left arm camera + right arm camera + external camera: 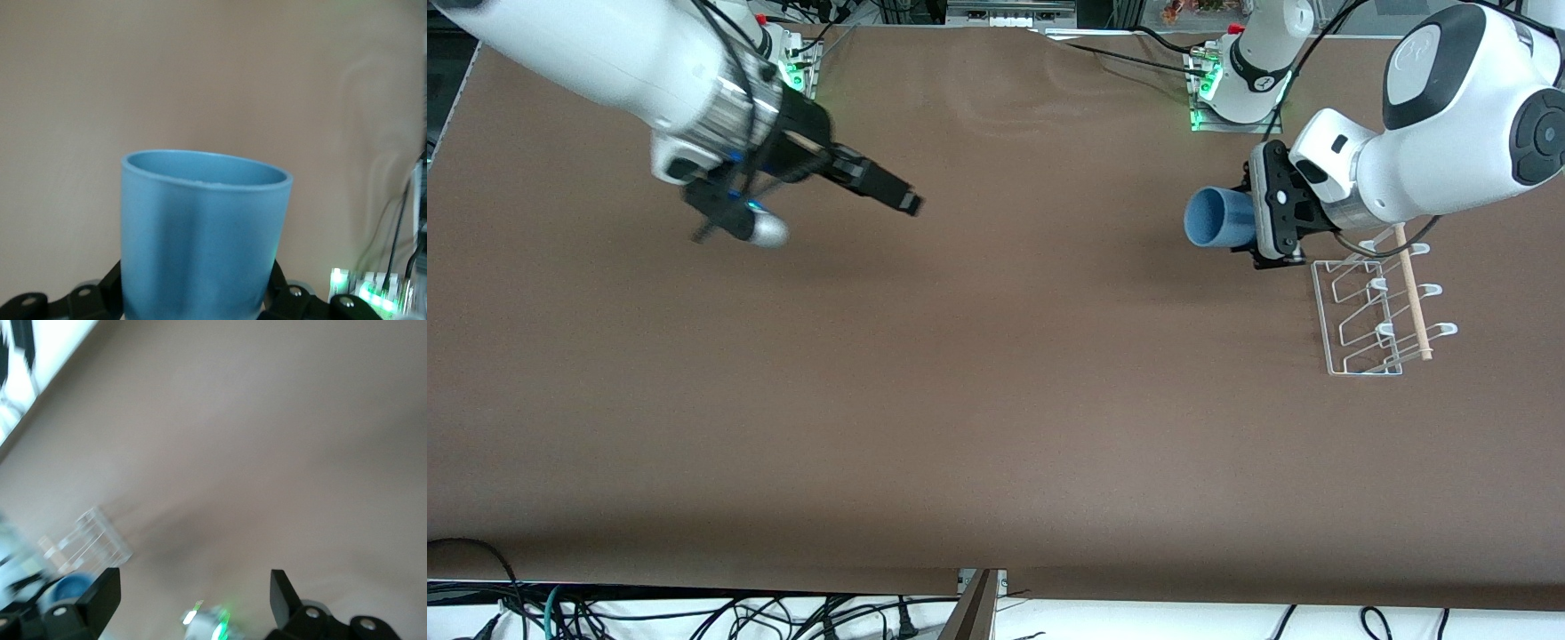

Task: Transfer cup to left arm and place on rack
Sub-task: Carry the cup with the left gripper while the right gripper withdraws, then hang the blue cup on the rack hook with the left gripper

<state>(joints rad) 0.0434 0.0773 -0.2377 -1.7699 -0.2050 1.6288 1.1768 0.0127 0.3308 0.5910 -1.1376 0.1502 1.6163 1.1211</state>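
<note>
The cup (1216,219) is a plain light-blue tumbler, matte and handleless, held on its side in the air with its open mouth toward the right arm's end. The left gripper (1276,216) is clamped around it, over the table (996,373) just beside the rack (1378,307), toward the left arm's end and the base edge. The right gripper (889,191), fingers spread with nothing between them, hangs over the right arm's end. The table is bare brown; cables (694,613) trail below its near edge.
</note>
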